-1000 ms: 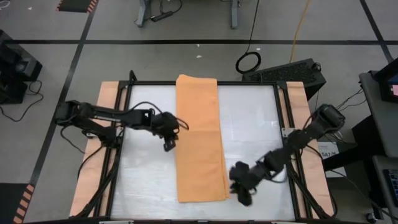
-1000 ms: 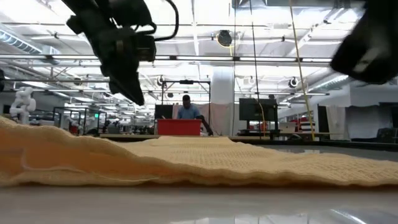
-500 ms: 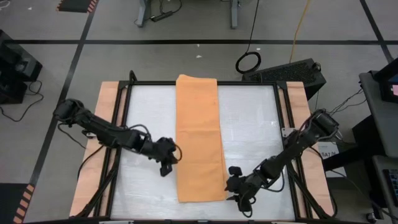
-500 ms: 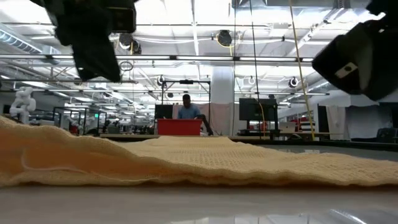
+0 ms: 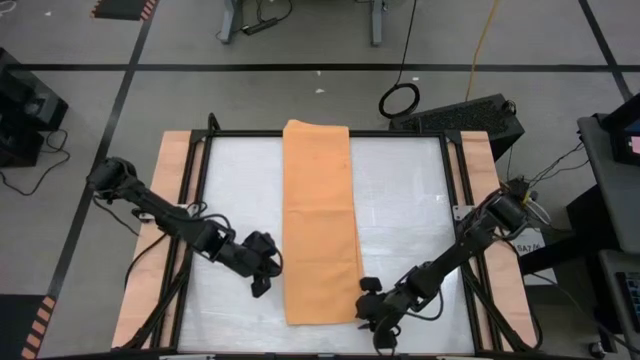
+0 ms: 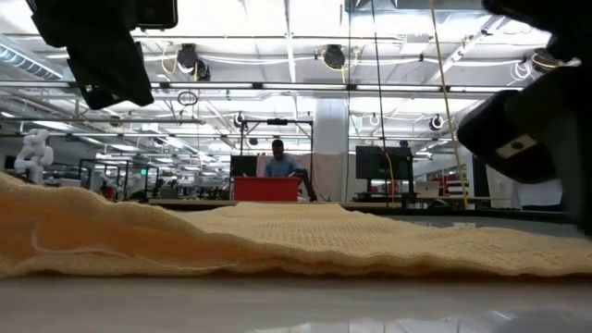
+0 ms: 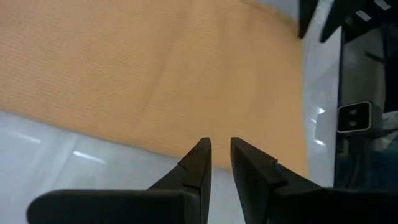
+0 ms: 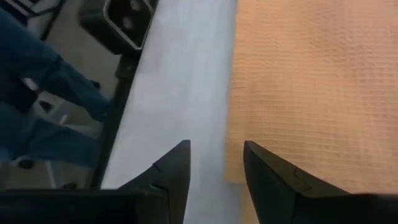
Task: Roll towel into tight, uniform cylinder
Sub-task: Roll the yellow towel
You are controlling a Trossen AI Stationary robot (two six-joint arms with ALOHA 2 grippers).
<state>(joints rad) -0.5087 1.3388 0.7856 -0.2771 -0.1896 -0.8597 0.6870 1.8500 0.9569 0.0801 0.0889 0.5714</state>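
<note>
While the towel point(image 5: 322, 220) lies flat as a long folded strip down the middle of the worktop point(image 5: 410, 200), from its far edge almost to its near edge, only the right gripper sits low at the strip's near end; the left is raised beside the strip. The left gripper point(image 5: 262, 280) is just beside the towel's left edge, its jaws nearly together with only a thin gap and nothing between them. The right gripper point(image 5: 368, 305) is at the towel's near right corner, jaws apart and empty, straddling the cloth's edge above the worktop.
</note>
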